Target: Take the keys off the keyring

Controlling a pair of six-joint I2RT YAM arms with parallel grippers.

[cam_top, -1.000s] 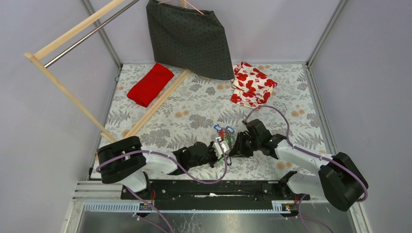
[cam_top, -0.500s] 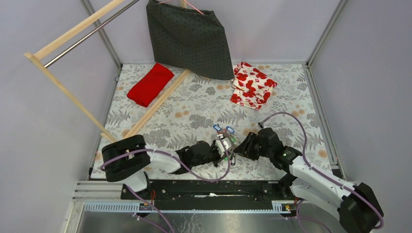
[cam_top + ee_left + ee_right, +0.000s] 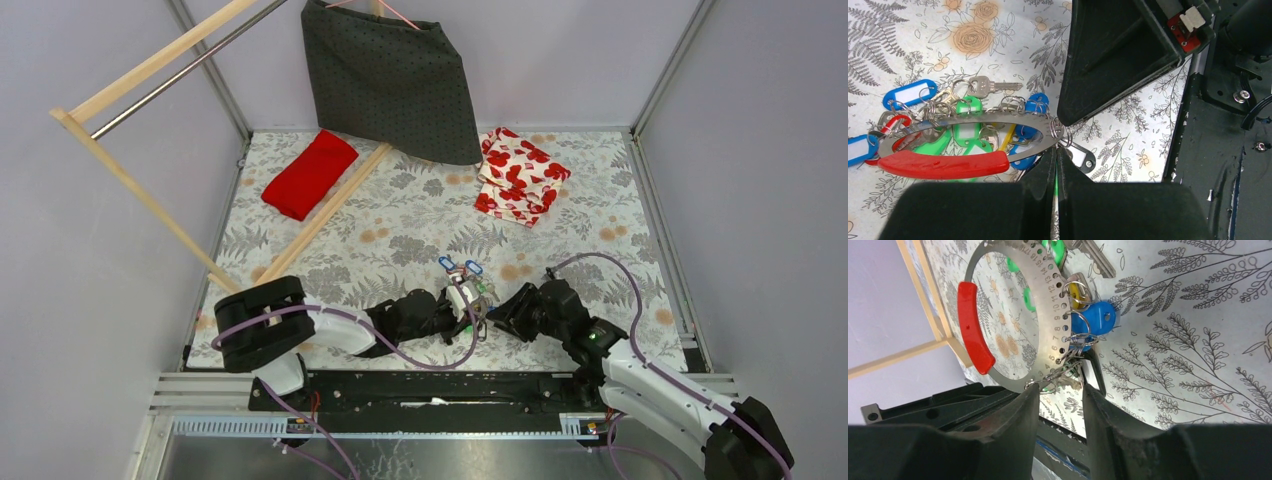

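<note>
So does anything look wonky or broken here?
Nothing looks broken. The wooden rack only looks wonky from above: it stands upright, one bar lying across the table beside the red cloth. The keyring is tipped up on edge, its rim pinched by the left gripper.

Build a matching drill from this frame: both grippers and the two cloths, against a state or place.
Things:
1. left gripper
2. right gripper
3. red folded cloth
4. flowered cloth

States or places:
A. far right of the table
B. shut on the rim of the keyring
C. open, beside the keyring
D. far left of the table

Pairs: 1-B; 2-C; 3-D; 4-A
</note>
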